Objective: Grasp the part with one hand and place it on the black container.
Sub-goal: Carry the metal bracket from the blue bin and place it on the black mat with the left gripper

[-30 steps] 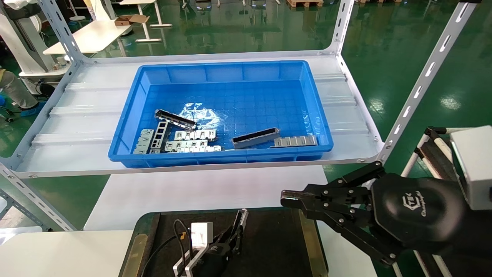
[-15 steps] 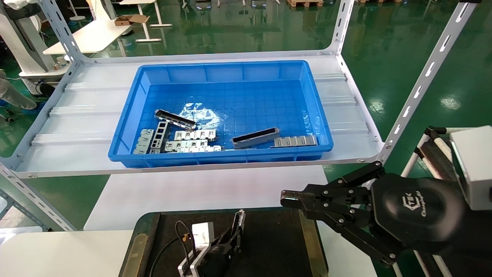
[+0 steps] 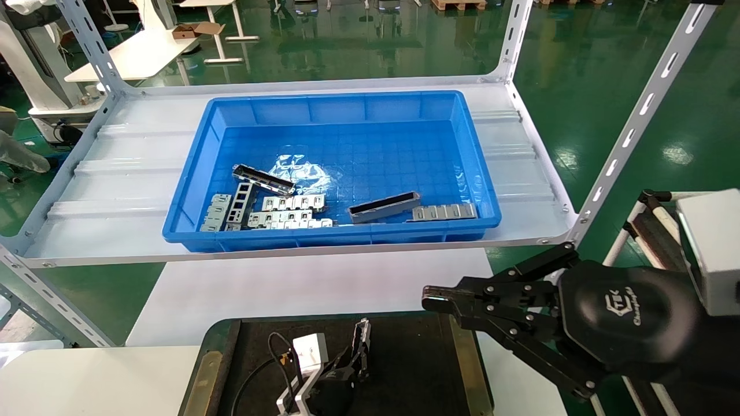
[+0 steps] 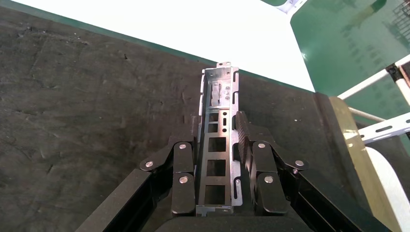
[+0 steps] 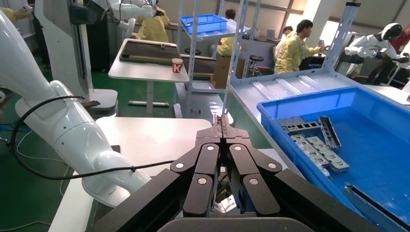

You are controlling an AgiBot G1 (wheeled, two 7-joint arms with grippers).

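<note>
My left gripper point(image 3: 359, 353) is low over the black container point(image 3: 416, 370), near its middle. It is shut on the part point(image 3: 363, 338), a silver channel bar with square cut-outs. In the left wrist view the part point(image 4: 218, 96) runs lengthwise between the fingers point(image 4: 246, 133) and sticks out past them, above the container's dark surface point(image 4: 87, 96). I cannot tell whether the part touches the container. My right gripper point(image 3: 430, 300) is shut and empty, hovering above the container's right rim; it also shows in its own wrist view point(image 5: 222, 121).
A blue bin point(image 3: 347, 104) stands on the white shelf behind the container. It holds two more channel bars point(image 3: 383, 207) point(image 3: 263, 178) and flat perforated strips point(image 3: 444, 212). Slotted shelf posts point(image 3: 636, 121) rise at the right. A white table lies under the shelf.
My left gripper has turned a little over the container, with the part still in it. The right arm has not moved.
</note>
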